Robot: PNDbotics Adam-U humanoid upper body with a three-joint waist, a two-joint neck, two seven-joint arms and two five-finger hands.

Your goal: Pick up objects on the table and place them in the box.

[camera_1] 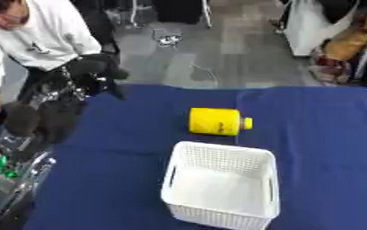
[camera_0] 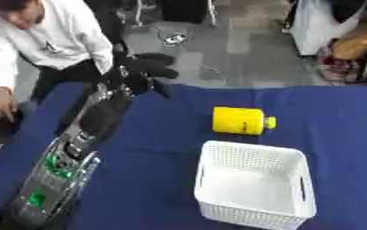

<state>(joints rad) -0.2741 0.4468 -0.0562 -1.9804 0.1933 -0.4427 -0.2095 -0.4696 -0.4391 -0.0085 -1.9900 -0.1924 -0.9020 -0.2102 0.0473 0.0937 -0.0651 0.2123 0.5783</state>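
Your left hand (camera_0: 143, 72) hangs at the table's (camera_0: 163, 179) left side, fingers curled, holding nothing. The yellow bottle (camera_0: 239, 120) lies on its side mid-table, just beyond the white box (camera_0: 253, 186), cap toward the right edge. It sits right of and farther than your hand. Right hand not visible.

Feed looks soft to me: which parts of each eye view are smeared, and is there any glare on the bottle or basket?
Left eye view: the left hand is smeared and dark, fingers unreadable; the bottle is soft-edged, no glare. Right eye view: same softness; the basket reads evenly lit, mesh blurred, no harsh shadow on the blue table.
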